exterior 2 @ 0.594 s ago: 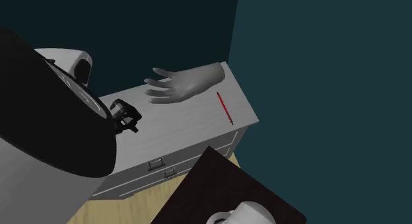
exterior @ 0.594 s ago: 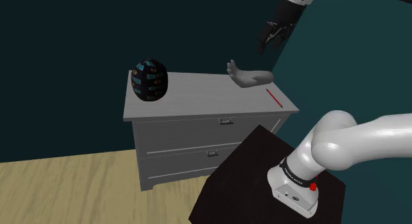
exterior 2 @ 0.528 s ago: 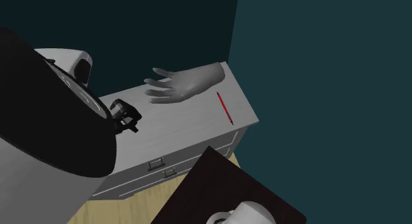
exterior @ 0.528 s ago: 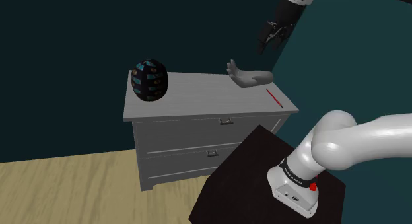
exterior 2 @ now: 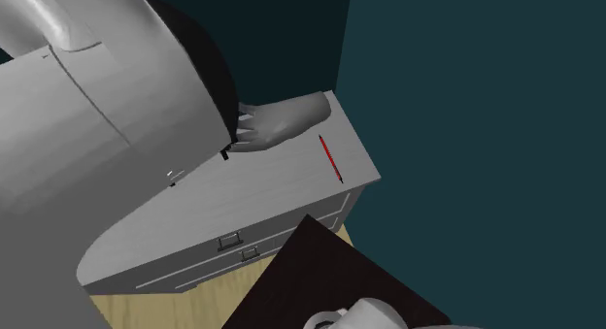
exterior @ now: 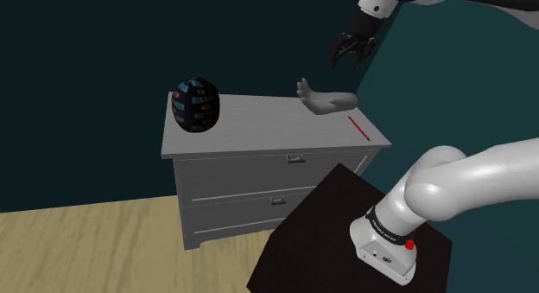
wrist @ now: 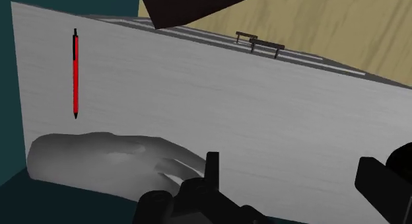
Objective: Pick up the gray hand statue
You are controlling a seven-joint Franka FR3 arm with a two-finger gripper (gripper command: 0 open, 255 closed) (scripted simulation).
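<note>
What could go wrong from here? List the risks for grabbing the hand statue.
1. The gray hand statue lies at a corner of the dresser; a nudge from the open gripper may push it off.
2. The red pen lies close beside it; a descending finger might knock it away.
3. The statue looks rounded and uneven, so a grip may slip.

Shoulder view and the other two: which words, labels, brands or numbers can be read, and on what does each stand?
No text can be read.
On the arm's base: a small dark mark, too small to read.
On the patterned ball: coloured patches, not letters.
On the red pen and the hand statue: no print.
</note>
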